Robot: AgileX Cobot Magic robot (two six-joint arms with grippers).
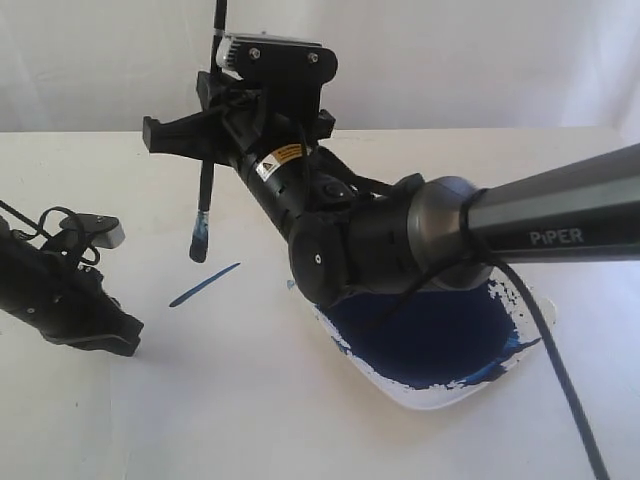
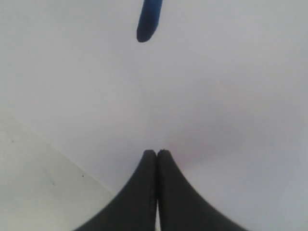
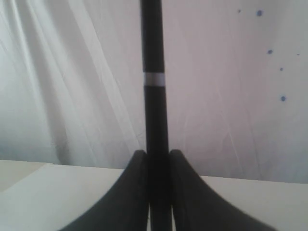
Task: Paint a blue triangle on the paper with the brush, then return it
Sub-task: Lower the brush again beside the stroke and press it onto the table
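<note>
My right gripper [image 1: 208, 122] is shut on the black handle of the brush [image 1: 203, 205] and holds it upright. The brush's blue-stained tip hangs just above the paper [image 1: 230, 335]. In the right wrist view the fingertips [image 3: 139, 159] clamp the brush [image 3: 154, 101] below its white band. One thin slanting blue stroke [image 1: 205, 284] lies on the paper below and right of the tip; no closed blue triangle shows. My left gripper [image 1: 122, 338] rests low at the left, shut and empty. In its wrist view the left gripper [image 2: 157, 153] points over the paper [image 2: 216, 96] toward the stroke's end [image 2: 148, 21].
A white paint dish [image 1: 520, 365] with a dark-blue paint pool [image 1: 430, 335] sits at the right under the right arm. The paper's edge meets the table [image 2: 33, 183] beside the left gripper. A white cloth backdrop [image 3: 72, 72] carries blue specks.
</note>
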